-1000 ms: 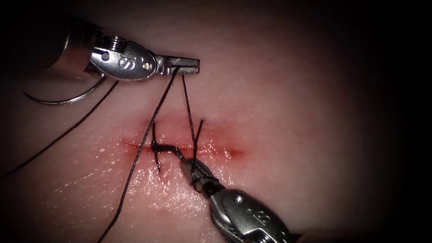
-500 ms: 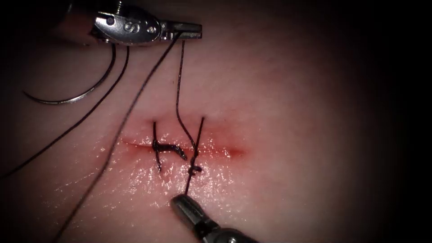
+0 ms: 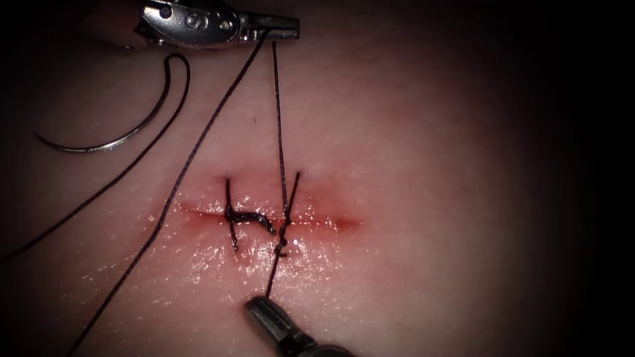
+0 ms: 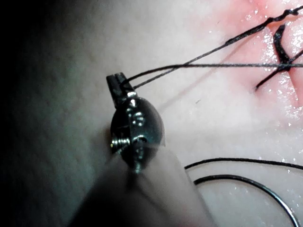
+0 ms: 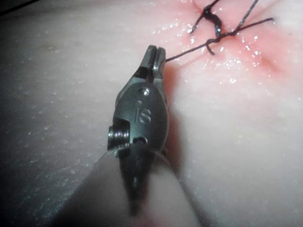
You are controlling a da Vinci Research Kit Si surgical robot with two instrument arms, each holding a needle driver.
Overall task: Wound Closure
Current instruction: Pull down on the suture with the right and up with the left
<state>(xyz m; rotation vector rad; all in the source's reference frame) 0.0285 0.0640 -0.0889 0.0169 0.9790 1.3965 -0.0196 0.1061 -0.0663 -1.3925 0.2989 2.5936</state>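
Needle [image 3: 112, 135] lies loose beside left end effector [image 3: 281, 30] (gripping thread [image 3: 279, 125]).

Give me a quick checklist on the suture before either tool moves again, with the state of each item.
1. Left tool shut on the thread: ok.
2. Right tool shut on the short thread end below the cut: ok.
3. Thread straight between the two tools through the knot: ok.
4. Needle free of both tools, lying on the tissue at upper left, not in it: ok.
5. Earlier stitch in place across the cut: ok.
6. Knot fully snug: cannot tell.
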